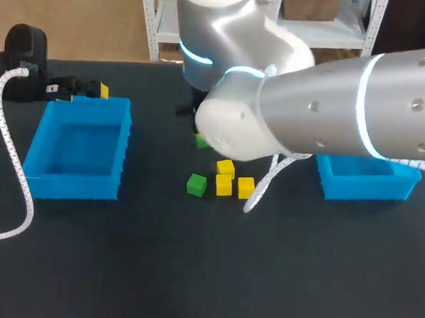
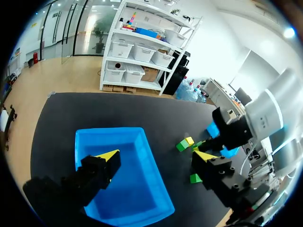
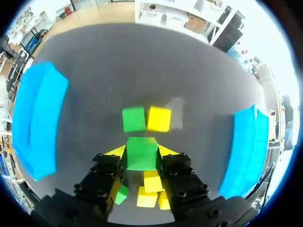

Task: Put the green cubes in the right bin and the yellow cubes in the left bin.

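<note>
Right jaws grip a green cube — held above the table's middle.
Left jaws stand open — near the left bin.

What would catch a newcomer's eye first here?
The big right arm fills much of the head view, hiding part of the right bin. Its hand is shut on a green cube, with loose yellow cubes lying between that bin and the left bin.

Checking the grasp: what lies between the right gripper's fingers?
A green cube, gripped from both sides by the right gripper; the right wrist view shows it.
</note>
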Robot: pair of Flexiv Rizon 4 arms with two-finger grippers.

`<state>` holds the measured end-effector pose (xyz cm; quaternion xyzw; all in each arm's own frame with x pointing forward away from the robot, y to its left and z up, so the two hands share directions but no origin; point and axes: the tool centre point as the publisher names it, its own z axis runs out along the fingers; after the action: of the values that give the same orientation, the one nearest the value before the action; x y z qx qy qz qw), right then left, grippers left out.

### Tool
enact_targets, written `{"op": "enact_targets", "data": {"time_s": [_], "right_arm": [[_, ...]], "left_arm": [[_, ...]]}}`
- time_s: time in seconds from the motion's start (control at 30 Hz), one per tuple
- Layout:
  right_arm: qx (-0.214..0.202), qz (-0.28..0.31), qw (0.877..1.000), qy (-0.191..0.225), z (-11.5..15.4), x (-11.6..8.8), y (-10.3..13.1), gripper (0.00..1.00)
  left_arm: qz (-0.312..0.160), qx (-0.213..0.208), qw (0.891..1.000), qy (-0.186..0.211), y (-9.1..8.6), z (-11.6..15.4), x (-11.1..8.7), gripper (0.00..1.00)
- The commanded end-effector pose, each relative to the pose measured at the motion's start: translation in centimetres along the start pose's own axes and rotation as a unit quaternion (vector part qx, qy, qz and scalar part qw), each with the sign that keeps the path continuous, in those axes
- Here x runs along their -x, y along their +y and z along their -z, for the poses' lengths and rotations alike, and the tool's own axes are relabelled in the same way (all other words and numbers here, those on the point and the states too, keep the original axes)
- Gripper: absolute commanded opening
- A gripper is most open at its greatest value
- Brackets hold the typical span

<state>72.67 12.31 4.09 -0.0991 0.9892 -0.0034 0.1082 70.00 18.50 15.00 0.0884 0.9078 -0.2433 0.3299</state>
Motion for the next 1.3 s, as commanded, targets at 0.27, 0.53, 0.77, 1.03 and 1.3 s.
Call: {"op": "enact_targets", "data": {"time_s": [0.27, 0.53, 0.77, 1.03, 1.3], "right_arm": [[0.007, -0.025, 0.997, -0.073, 5.8, 0.9, -4.8, 0.0], [0.003, -0.053, 0.994, -0.097, 7.6, 1.3, -8.1, 0.0], [-0.001, -0.093, 0.99, -0.107, 8.3, 0.4, -12.6, 0.0], [-0.01, -0.142, 0.984, -0.108, 8.1, -1.3, -18.2, 0.0], [-0.016, -0.189, 0.977, -0.096, 6.9, -3.1, -23.6, 0.0]], "left_arm": [[0.0, 0.0, 1.0, 0.0, 0.0, 0.0, 0.0, 1.0], [0.0, 0.0, 1.0, 0.0, 0.0, 0.0, 0.0, 1.0], [0.0, 0.0, 1.0, 0.0, 0.0, 0.0, 0.0, 1.0], [0.0, 0.0, 1.0, 0.0, 0.0, 0.0, 0.0, 1.0], [0.0, 0.0, 1.0, 0.0, 0.0, 0.0, 0.0, 1.0]]}}
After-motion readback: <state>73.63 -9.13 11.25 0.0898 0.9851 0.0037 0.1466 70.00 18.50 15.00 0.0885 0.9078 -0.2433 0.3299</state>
